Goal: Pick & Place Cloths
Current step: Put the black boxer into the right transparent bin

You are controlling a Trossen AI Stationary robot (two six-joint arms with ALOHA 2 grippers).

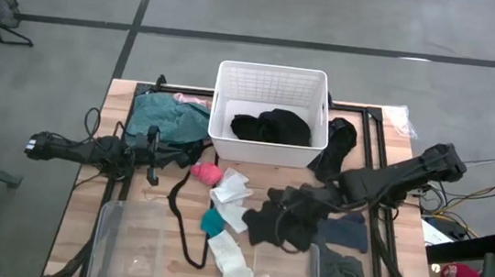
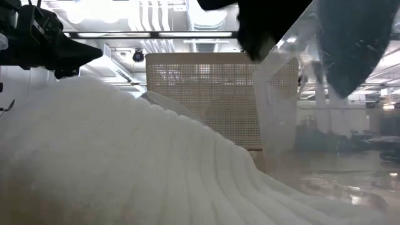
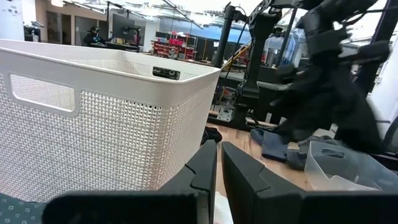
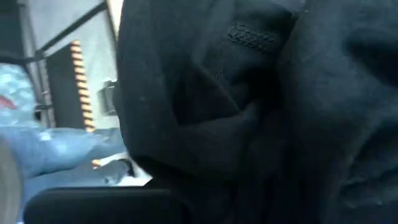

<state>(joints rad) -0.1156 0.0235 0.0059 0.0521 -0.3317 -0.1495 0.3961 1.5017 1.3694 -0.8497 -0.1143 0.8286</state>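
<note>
White sock (image 2: pixel 125 162) foreground | right gripper (image 1: pixel 287 218) jaws clamped on black cloth (image 1: pixel 280 223) | left gripper (image 1: pixel 155 155) jaws closed, empty

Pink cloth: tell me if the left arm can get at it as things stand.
Probably yes. The pink cloth lies in the open on the table beside the shut left gripper, nothing between them. The right gripper is on a black cloth.
</note>
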